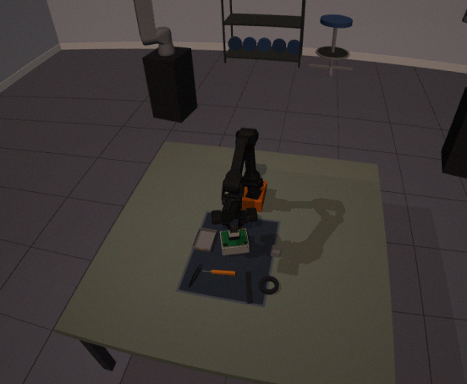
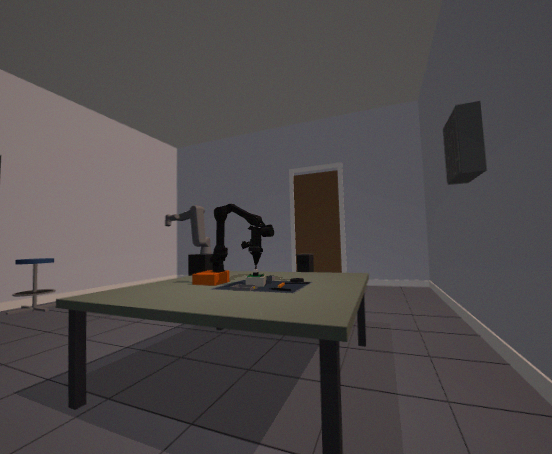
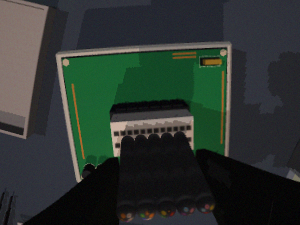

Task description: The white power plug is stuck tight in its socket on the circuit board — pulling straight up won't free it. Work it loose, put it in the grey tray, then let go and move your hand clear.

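Observation:
The white power plug sits in its black socket on the green circuit board, which tops a white block. A bundle of several dark cables rises from the plug toward the wrist camera. My gripper points down over the board and is shut on the plug, one finger on each side. The cables and fingers hide the plug's near part. The shallow grey tray lies just left of the board and looks empty.
A dark mat lies under the board. An orange-handled screwdriver, a thin black tool, a dark strip, a black ring and a small pale block lie around. An orange bin stands by the arm's base.

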`<move>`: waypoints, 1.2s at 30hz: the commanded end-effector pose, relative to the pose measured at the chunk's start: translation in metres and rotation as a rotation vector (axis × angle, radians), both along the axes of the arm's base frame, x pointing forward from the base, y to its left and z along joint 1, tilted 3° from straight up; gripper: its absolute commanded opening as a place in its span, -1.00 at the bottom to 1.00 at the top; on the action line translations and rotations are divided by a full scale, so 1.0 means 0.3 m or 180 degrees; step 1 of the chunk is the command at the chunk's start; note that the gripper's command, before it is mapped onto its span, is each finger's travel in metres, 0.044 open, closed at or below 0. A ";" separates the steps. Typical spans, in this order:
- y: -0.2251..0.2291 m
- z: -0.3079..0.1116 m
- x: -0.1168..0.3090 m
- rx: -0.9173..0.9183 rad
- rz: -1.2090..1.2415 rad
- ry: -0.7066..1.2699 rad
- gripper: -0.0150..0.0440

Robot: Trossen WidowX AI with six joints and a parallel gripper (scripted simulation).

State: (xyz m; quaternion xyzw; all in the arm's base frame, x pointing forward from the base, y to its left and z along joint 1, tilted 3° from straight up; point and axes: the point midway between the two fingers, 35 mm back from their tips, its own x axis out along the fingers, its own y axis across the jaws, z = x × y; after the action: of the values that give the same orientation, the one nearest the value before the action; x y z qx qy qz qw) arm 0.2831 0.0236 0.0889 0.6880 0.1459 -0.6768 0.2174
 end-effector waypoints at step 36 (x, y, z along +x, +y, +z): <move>-0.039 0.064 0.021 0.0530 0.0020 0.0264 -0.49</move>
State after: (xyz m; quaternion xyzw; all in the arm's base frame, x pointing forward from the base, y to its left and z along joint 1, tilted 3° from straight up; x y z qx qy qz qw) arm 0.2860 0.0179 0.0992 0.6718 0.2004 -0.6921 0.1716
